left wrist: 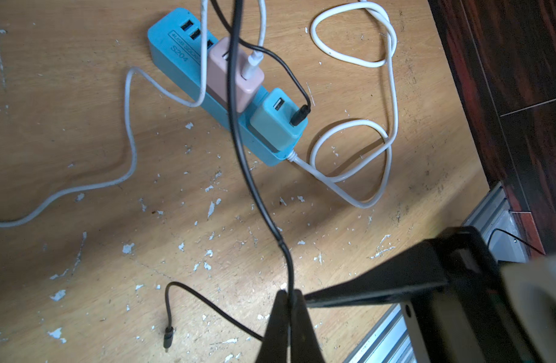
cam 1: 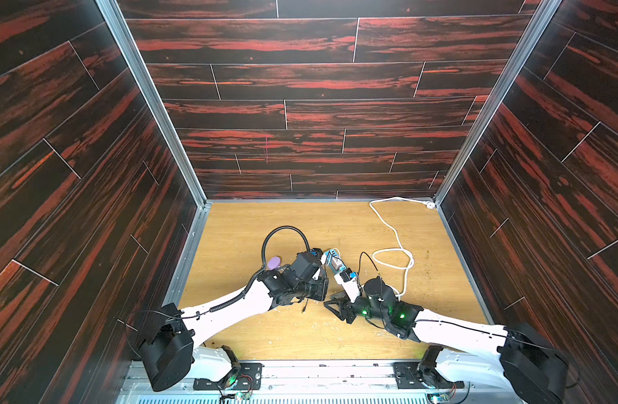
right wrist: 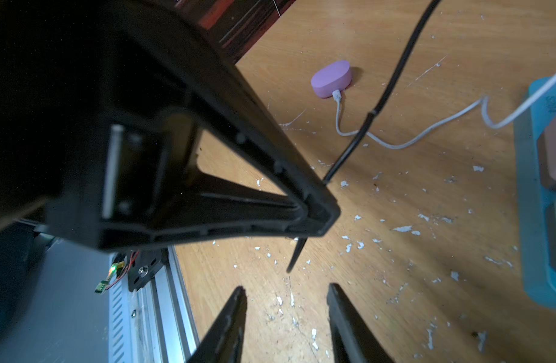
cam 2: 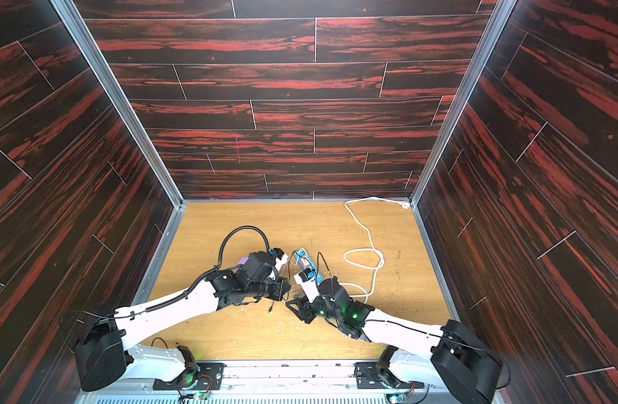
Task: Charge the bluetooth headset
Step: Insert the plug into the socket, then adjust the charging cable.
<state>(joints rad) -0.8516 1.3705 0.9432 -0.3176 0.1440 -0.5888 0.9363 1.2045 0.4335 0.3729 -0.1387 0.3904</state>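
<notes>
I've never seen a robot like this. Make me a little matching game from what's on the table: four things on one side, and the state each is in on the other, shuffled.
Things:
1. purple case
2. black cable
3. teal adapter
4. right tool

States:
A. open, holding nothing
B. pinched in the shut left tool
C. white plug in it
D. sits on the blue power strip, black plug in it

Pairs: 1-C, 2-B, 3-D, 4-A

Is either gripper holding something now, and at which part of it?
The left gripper pinches the black cable along its cord, a little behind its free plug. The right gripper is open and holds nothing.
</notes>
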